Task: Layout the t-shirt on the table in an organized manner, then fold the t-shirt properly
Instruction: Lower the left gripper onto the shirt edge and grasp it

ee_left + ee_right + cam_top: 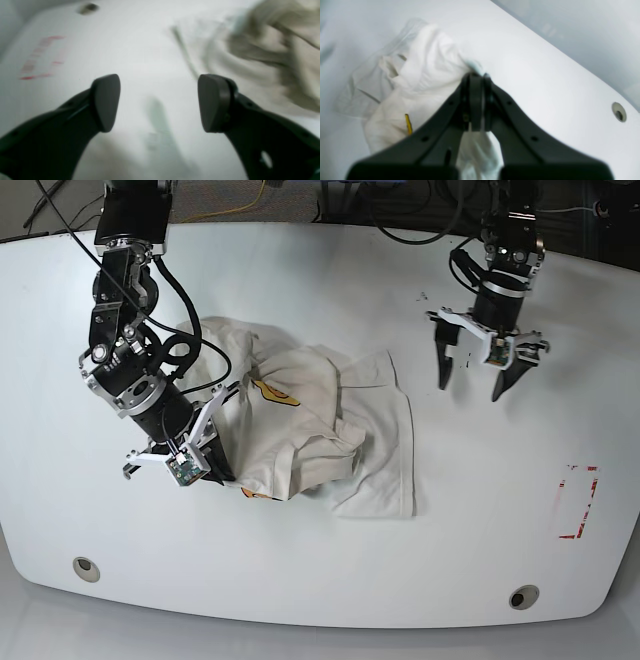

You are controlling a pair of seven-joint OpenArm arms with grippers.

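free: bare table (330, 580) front, right | obstacle: crumpled t-shirt (330, 420) left-centre | red tape mark (578, 502) lies flat

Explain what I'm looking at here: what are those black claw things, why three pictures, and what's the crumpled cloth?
This is a robot with two arms over a white table. The base picture looks down on everything; the other two come from cameras on each wrist, looking past its black claw.

The left end effector hangs open above bare table, holding nothing; its own camera shows the two pads wide apart.

The right end effector is pinched shut on a fold of the t-shirt, which lies bunched mid-table with a bit of orange-yellow print showing.

Also on the table: a red tape rectangle and round metal holes.
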